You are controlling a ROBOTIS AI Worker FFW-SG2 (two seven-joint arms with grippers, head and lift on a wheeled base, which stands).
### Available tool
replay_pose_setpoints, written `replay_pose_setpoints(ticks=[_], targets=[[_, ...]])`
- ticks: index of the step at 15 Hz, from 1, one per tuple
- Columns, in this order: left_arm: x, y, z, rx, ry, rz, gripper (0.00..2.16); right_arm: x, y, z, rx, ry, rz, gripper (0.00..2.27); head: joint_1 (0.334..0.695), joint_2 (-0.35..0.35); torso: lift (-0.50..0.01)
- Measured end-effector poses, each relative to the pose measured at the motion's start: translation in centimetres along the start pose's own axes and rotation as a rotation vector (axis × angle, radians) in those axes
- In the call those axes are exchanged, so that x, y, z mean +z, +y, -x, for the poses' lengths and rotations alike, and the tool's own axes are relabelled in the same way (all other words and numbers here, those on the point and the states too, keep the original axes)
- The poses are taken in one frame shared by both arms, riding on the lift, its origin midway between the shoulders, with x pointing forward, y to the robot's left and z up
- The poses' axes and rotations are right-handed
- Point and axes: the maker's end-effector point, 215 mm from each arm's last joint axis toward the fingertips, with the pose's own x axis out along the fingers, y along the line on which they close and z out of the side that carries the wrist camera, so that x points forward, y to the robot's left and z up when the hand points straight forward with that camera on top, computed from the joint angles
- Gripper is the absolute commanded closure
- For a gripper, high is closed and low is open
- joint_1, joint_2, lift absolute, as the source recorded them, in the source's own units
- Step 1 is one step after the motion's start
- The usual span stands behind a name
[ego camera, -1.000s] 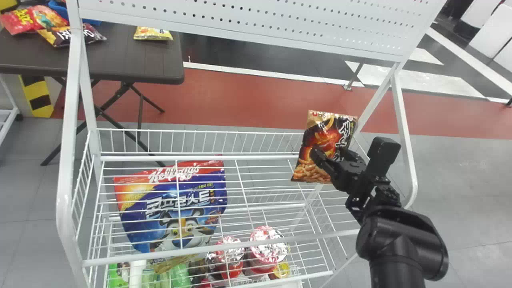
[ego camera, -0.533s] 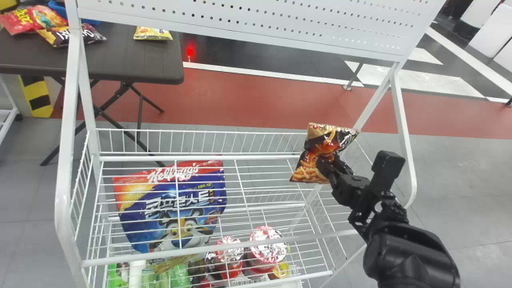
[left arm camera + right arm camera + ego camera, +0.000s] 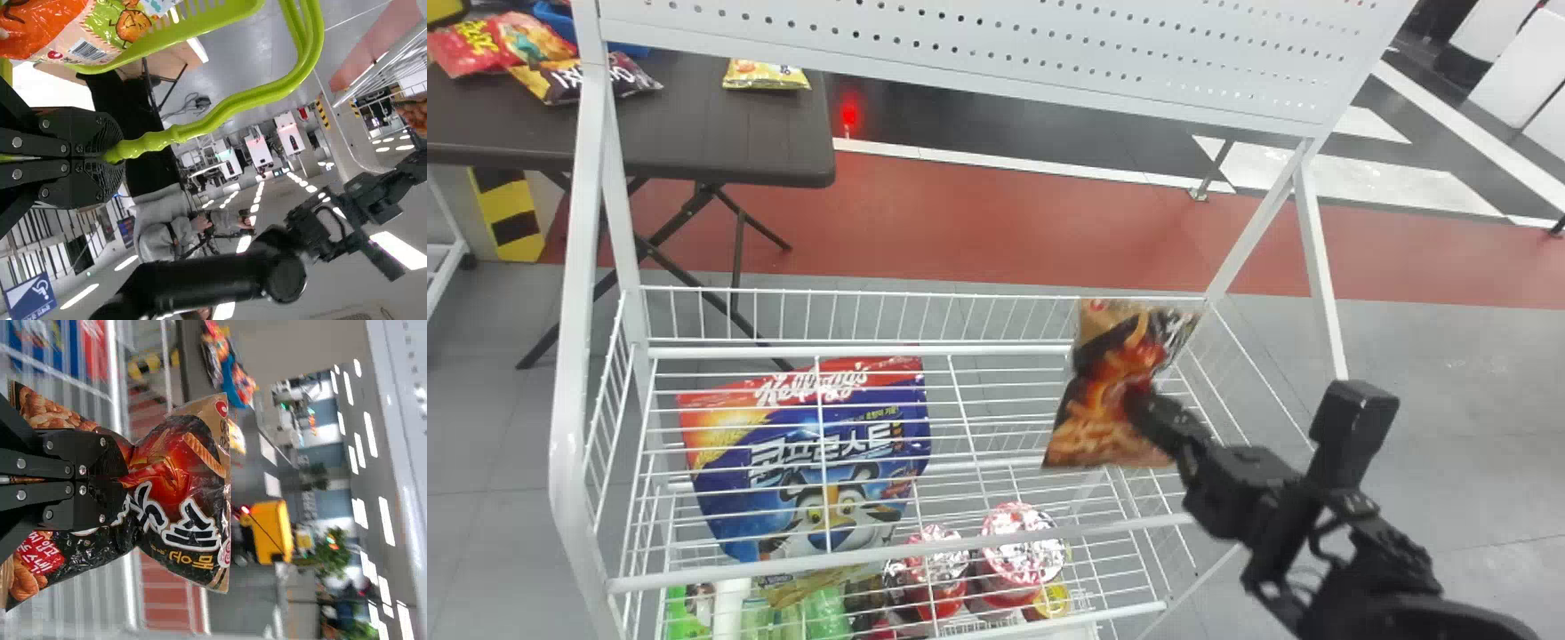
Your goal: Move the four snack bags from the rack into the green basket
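Pinching the snack bag [image 3: 1125, 351], the right claw [image 3: 1138, 403] is hovering over the right side of the rack [image 3: 567, 400]; the left claw [image 3: 115, 157] is clasping the handle [image 3: 230, 109] of the green basket [image 3: 200, 27].

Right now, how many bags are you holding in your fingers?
1: the snack bag in my right fingers, by the white rack. My left fingers grip the handle of the green basket instead.

A glossy black, red and tan snack bag [image 3: 1107, 356], creased inward at its middle, is held over the white rack [image 3: 871, 352], and the green basket [image 3: 230, 15] contains bright packets [image 3: 50, 30].
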Motion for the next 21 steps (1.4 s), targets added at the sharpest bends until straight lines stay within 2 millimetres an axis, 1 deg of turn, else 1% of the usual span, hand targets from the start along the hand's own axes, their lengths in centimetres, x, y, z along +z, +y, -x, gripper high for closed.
replay_pose_setpoints(ticks=[1,3,4,5,9,11,12,14,15,16,18,19,20,21], targets=[[0.0,0.0,0.0,0.0,-0.001,0.001,1.82,-2.0,2.3,2.1,0.048,0.061,-0.025,2.24,0.695,-0.35,0.0],[-0.1,0.1,0.0,0.004,-0.007,0.002,1.82,-5.3,5.8,4.9,0.115,0.15,-0.045,2.24,0.695,-0.35,0.0],[-0.2,0.1,0.0,0.005,-0.009,0.001,1.82,-7.2,7.0,6.1,0.14,0.194,-0.063,2.24,0.695,-0.35,0.0],[-0.2,0.1,-0.1,0.005,-0.011,0.0,1.82,-9.6,8.1,7.5,0.163,0.255,-0.096,2.24,0.695,-0.35,0.0],[-0.1,0.1,-0.2,0.005,-0.013,-0.003,1.82,-20.6,11.5,12.6,0.217,0.589,-0.326,2.24,0.695,-0.35,0.0],[-0.1,0.1,-0.3,0.005,-0.014,-0.004,1.82,-24.4,14.0,14.4,0.241,0.706,-0.381,2.24,0.695,-0.35,0.0],[-0.1,0.1,-0.3,0.005,-0.014,-0.004,1.82,-26.1,15.5,15.2,0.258,0.761,-0.391,2.24,0.695,-0.35,0.0],[-0.1,0.1,-0.3,0.005,-0.014,-0.004,1.82,-28.4,17.8,16.2,0.296,0.843,-0.385,2.24,0.695,-0.35,0.0],[-0.1,0.1,-0.3,0.004,-0.014,-0.004,1.82,-29.3,19.5,16.6,0.328,0.878,-0.374,2.24,0.695,-0.35,0.0],[-0.2,0.1,-0.3,0.004,-0.014,-0.004,1.82,-29.7,20.8,16.8,0.357,0.892,-0.37,2.24,0.695,-0.35,0.0],[-0.2,0.0,-0.2,0.003,-0.014,-0.006,1.82,-29.5,23.8,16.6,0.422,0.894,-0.358,2.24,0.695,-0.35,0.0],[-0.3,-0.1,-0.1,0.004,-0.016,-0.008,1.82,-29.3,24.5,16.2,0.435,0.88,-0.346,2.24,0.695,-0.35,0.0],[-0.4,-0.1,0.0,0.005,-0.017,-0.009,1.82,-29.1,24.8,15.7,0.438,0.864,-0.334,2.22,0.695,-0.35,0.0],[-0.6,-0.2,0.1,0.004,-0.018,-0.007,1.82,-29.2,24.7,15.3,0.435,0.857,-0.328,1.78,0.695,-0.35,0.0]])
